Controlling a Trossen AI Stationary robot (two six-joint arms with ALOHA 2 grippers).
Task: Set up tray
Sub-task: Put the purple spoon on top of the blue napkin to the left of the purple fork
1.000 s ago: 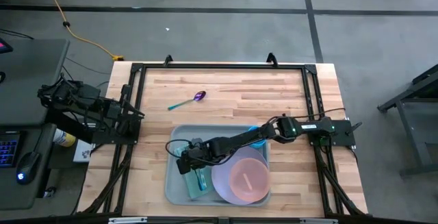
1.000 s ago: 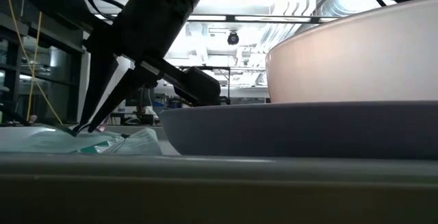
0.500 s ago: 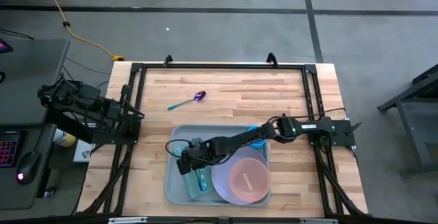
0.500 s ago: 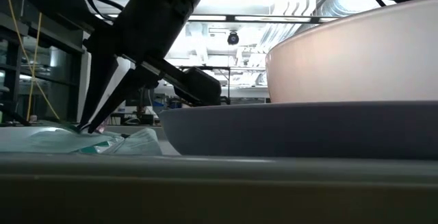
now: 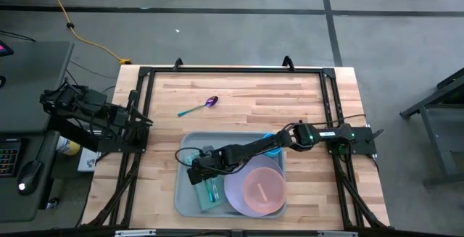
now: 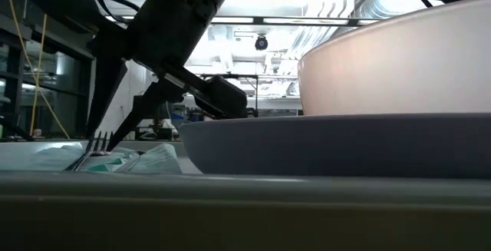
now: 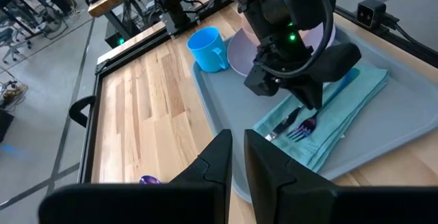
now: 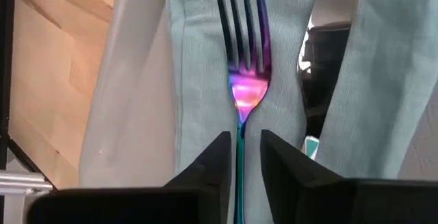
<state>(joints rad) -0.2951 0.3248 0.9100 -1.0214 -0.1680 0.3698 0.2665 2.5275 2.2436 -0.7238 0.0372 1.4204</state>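
The large pale grey-green rectangular plastic tray (image 5: 190, 197) was seen near the front edge of the wooden bench (image 5: 246, 99), about midway along it. The right gripper (image 5: 197, 172) was poised over the tray's left half, jaws slightly parted, the iridescent metal fork (image 8: 244, 66) lying between them on the folded teal cloth napkin (image 7: 342, 107); no grip was evident. The left gripper (image 7: 237, 157) was parked high above the bench's left margin, jaws narrowly apart, holding nothing.
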